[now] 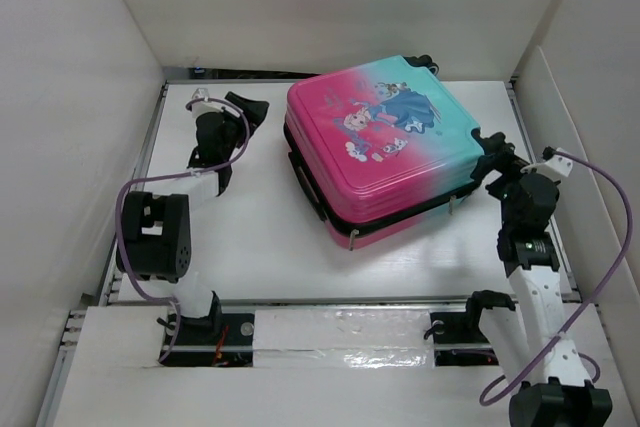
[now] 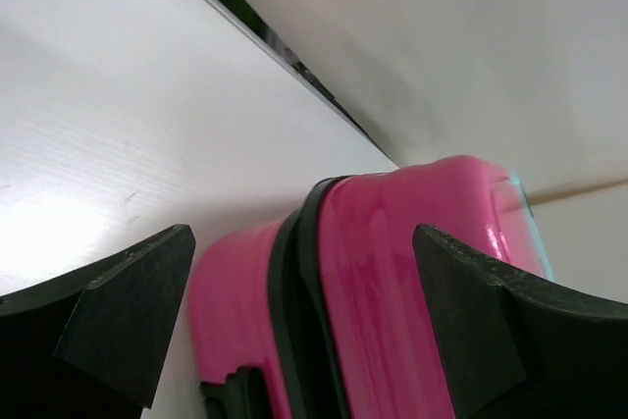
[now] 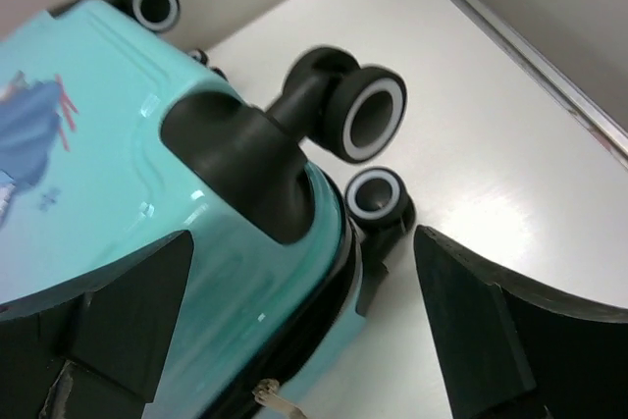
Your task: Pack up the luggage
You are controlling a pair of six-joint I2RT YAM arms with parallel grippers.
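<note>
Looking at the overhead cam first: the luggage (image 1: 390, 142) lies flat and zipped shut on the table (image 1: 250, 237). It's on the far side, a bit right of centre, with the princess print facing up, pink end left and teal end right. My left gripper (image 1: 243, 109) sits just off the pink left side with a strip of bare table between them. My right gripper (image 1: 493, 154) is right up at the teal near-right corner. I can't tell from up here whether it's touching.

Left wrist cam: the left gripper (image 2: 302, 242) has its jaws spread wide with nothing in them. The luggage (image 2: 392, 291) is straight ahead, pink shell, with the black zipper trim (image 2: 294, 301) running around its edge. It sits beyond the fingertips, so no contact.

Right wrist cam: the right gripper (image 3: 302, 237) is also wide apart and holding nothing. The teal corner of the luggage (image 3: 118, 174) fills the left side, with a black wheel mount (image 3: 235, 144) on it. Black-and-white wheels (image 3: 371, 115) stick out into the gap between the jaws.
</note>
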